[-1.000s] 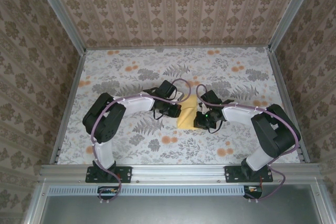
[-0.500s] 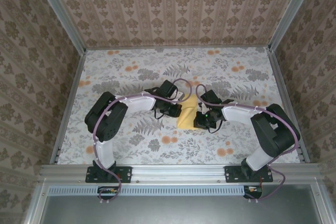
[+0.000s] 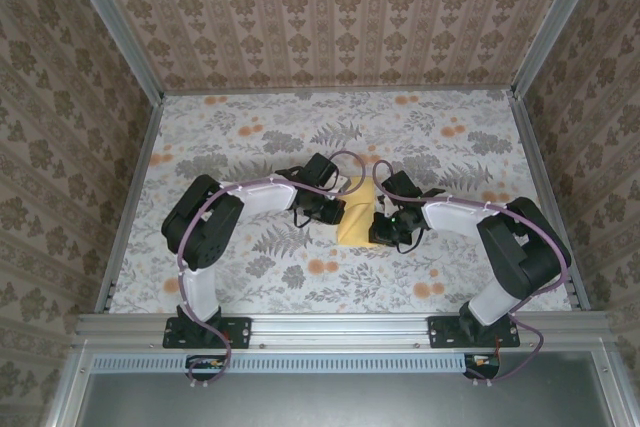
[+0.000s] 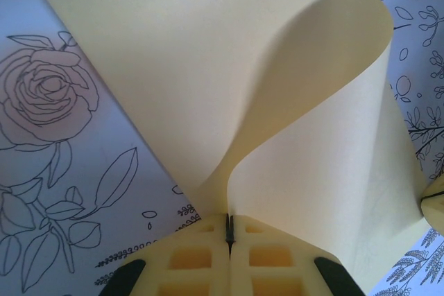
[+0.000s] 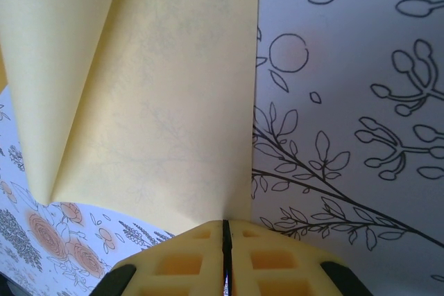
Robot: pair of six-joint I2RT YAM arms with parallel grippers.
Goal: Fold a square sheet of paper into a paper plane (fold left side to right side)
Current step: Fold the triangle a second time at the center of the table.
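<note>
Left wrist: sheet (image 4: 208,67) curled, left hand (image 4: 229,225) pinching.

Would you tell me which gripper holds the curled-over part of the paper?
The left gripper: the paper sweeps up from it in a rounded curl, whereas at the right gripper it lies flatter.

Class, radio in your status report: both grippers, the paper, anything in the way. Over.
Left gripper shut, pinching the square sheet of paper. Right gripper shut on it too. Sheet curled over, no flat crease yet. No obstruction seen.
</note>
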